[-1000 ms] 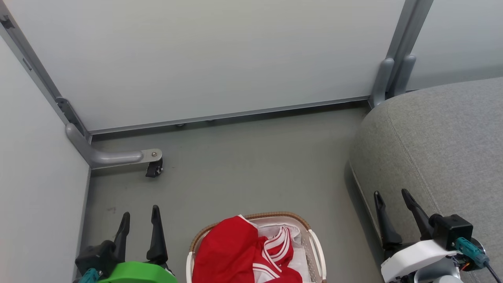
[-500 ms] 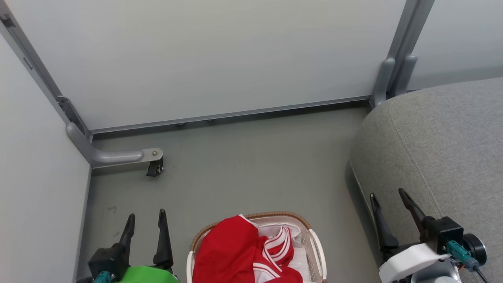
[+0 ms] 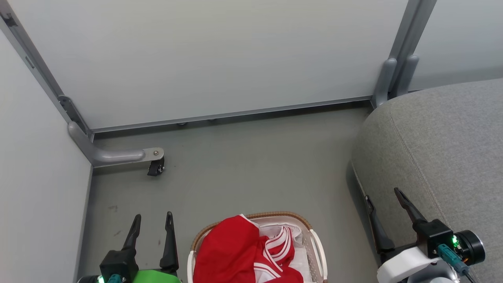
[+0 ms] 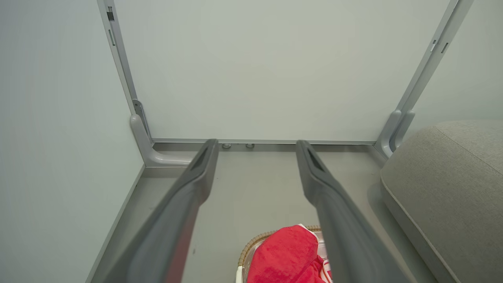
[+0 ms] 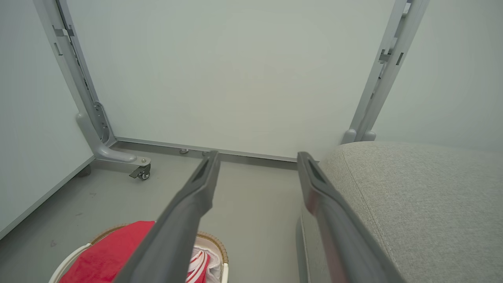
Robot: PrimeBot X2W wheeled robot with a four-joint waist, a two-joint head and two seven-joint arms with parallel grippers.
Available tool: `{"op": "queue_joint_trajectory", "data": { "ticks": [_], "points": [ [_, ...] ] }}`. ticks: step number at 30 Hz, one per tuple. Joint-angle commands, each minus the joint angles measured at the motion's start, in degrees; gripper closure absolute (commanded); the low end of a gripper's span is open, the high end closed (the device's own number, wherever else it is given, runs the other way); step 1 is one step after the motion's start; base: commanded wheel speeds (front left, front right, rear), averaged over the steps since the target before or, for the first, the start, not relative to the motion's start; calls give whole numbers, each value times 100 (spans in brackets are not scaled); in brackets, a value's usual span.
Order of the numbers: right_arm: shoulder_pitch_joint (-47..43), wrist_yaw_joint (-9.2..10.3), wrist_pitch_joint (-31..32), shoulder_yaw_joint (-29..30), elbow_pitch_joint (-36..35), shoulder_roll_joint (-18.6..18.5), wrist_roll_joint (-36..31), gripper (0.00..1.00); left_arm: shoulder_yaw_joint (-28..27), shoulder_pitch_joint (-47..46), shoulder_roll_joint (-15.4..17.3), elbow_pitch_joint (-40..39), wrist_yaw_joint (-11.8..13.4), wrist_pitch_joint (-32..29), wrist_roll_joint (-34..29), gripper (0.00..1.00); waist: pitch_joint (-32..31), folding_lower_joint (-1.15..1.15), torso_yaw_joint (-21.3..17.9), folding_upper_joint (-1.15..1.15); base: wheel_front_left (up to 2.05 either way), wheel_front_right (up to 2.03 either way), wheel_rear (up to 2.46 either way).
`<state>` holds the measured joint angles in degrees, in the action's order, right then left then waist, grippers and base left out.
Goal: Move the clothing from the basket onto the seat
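Note:
The white slatted basket (image 3: 317,251) with a brown woven rim stands on the floor at the bottom middle of the head view. The red clothing (image 3: 228,251) lies heaped in it, a plain red piece over a red-and-white striped piece (image 3: 279,245), with white liner beside them. The grey seat (image 3: 440,149) fills the right side. My left gripper (image 3: 153,217) is open, left of the basket and apart from it. Over the seat's front edge, right of the basket, my right gripper (image 3: 383,194) is open and empty. The clothing (image 4: 285,255) and seat (image 4: 448,184) show in the left wrist view.
White partition panels close off the back and left. A grey partition foot with a black caster (image 3: 155,168) sticks out onto the floor at the left. A grey post (image 3: 393,74) stands at the back by the seat. Bare grey floor (image 3: 251,165) lies beyond the basket.
My left gripper has shifted right, toward the basket. My right gripper has drifted slightly left. Both stay open, and the clothing has not moved.

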<state>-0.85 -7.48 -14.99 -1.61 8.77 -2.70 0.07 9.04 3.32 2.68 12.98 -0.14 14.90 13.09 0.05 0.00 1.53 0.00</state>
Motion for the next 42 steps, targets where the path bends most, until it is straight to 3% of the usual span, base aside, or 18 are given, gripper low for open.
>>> {"op": "queue_joint_trajectory", "data": {
  "ticks": [1, 26, 34, 42],
  "points": [
    [-94, -1, -30, -5, -24, -34, -68, 0, -6, 101, 38, -3, 15, 26, -64, 0, 1, 0, -2, 0, 0, 0, 0],
    [-2, -1, -29, 8, -89, -34, -52, 0, 21, 49, 36, -18, 3, 26, -99, 0, 147, 0, -78, 0, 0, 0, 0],
    [314, -1, -29, 66, -231, -31, -60, 0, 183, -462, 35, -22, -128, 25, -560, 0, 832, 0, -249, 0, 0, 0, 0],
    [924, 0, -28, 125, -392, -29, -65, 0, 565, -1500, 35, 549, -359, 24, -844, 0, 2028, 0, -472, 0, 0, 0, 0]
  ]
}}
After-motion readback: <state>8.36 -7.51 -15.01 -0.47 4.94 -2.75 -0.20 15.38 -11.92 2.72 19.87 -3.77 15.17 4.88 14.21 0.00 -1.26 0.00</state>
